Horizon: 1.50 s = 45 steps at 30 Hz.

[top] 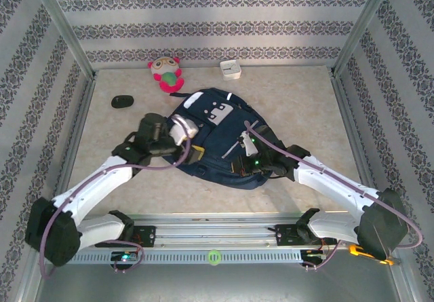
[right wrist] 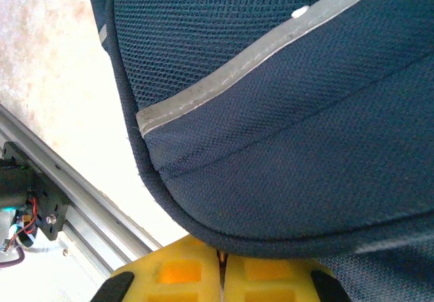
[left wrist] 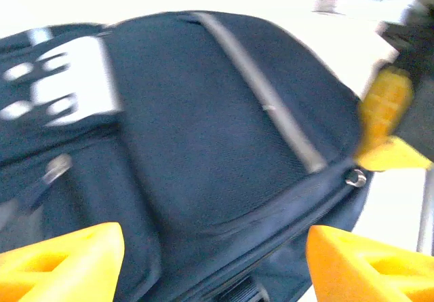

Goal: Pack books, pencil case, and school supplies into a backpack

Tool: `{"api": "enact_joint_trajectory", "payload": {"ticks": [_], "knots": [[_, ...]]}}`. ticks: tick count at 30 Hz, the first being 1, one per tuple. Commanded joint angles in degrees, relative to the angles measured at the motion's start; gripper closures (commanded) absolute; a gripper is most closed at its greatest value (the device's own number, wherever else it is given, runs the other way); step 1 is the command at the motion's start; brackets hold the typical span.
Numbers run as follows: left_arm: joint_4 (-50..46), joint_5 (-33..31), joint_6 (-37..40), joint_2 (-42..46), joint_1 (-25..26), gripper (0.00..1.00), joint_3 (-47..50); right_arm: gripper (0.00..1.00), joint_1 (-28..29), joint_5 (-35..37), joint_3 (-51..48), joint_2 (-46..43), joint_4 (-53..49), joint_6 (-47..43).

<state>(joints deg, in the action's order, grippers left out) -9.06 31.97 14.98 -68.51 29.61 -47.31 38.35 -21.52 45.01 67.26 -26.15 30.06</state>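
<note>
navy backpack [left wrist: 203, 132] under left gripper [left wrist: 213, 237]

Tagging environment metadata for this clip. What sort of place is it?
Probably a lab robot test cell, not a real room: aluminium frame posts hold flat wallpaper-printed panels around a beige tabletop, with a metal mounting rail along its near edge.

Blur smears the backpack [left wrist: 224, 125] in the left wrist view, its white patch [left wrist: 68, 85] unreadable; the left gripper's fingers [left wrist: 64, 265] are cut off by the bottom edge. The right gripper [right wrist: 222, 265], cropped likewise under the backpack's hem, meets tip to tip; whether it pinches fabric cannot be told.
</note>
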Motion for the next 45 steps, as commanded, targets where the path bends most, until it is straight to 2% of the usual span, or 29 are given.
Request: {"api": "enact_joint_trajectory", "payload": {"ticks": [1, 5, 9, 13, 19, 22, 28, 31, 34, 36, 38, 41, 45], "knots": [[-1.97, 2.78, 13.87, -5.82, 6.11, 0.27, -6.27, 1.00, -0.42, -1.36, -0.79, -0.80, 2.06, -0.56], [-1.30, 2.34, 17.89, -13.42, 10.22, 0.23, -10.92, 1.00, -0.51, -2.13, -1.24, -0.91, 2.94, -0.68], [-1.20, 1.66, 20.74, -18.57, 10.91, 0.27, -13.80, 1.00, -0.47, -2.46, -1.09, -0.72, 2.82, -0.90], [-2.59, -0.32, 25.02, -19.65, 10.98, 0.31, -13.51, 1.00, -0.96, -3.08, -0.89, -0.56, 2.47, -1.51], [-3.34, -5.38, 28.89, -19.46, 10.91, 0.33, -10.93, 1.00, -1.55, -3.82, -0.89, -0.82, 1.61, -2.36], [-2.03, -6.93, 28.72, -20.18, 10.91, 0.50, -10.46, 1.00, -1.89, -3.75, -1.15, -1.17, 1.56, -2.28], [3.26, -7.35, 25.19, -20.08, 10.91, 0.63, -8.78, 1.00, -2.85, 0.60, -1.90, -1.87, 0.52, -1.77], [4.28, -5.94, 22.28, -19.86, 10.91, 0.83, -8.64, 1.00, -3.07, 2.87, -2.34, -2.34, 0.62, -1.69], [6.61, -3.99, 18.79, -19.24, 10.90, 0.94, -7.36, 1.00, -3.02, 4.44, -3.06, -2.66, 1.31, -1.71], [8.69, -3.21, 16.41, -18.60, 10.82, 0.98, -6.32, 1.00, -3.02, 5.32, -3.84, -2.89, 1.91, -1.60], [10.39, -2.47, 14.24, -18.07, 10.82, 1.00, -5.33, 0.95, -3.06, 6.62, -4.53, -3.03, 2.33, -1.31], [12.53, -1.57, 12.41, -17.29, 10.82, 1.00, -4.48, 0.86, -3.02, 7.67, -5.34, -3.15, 2.99, -0.89], [13.76, -1.64, 11.57, -16.97, 10.61, 1.00, -4.48, 0.83, -3.10, 7.71, -6.33, -3.47, 4.03, -0.53]]}}
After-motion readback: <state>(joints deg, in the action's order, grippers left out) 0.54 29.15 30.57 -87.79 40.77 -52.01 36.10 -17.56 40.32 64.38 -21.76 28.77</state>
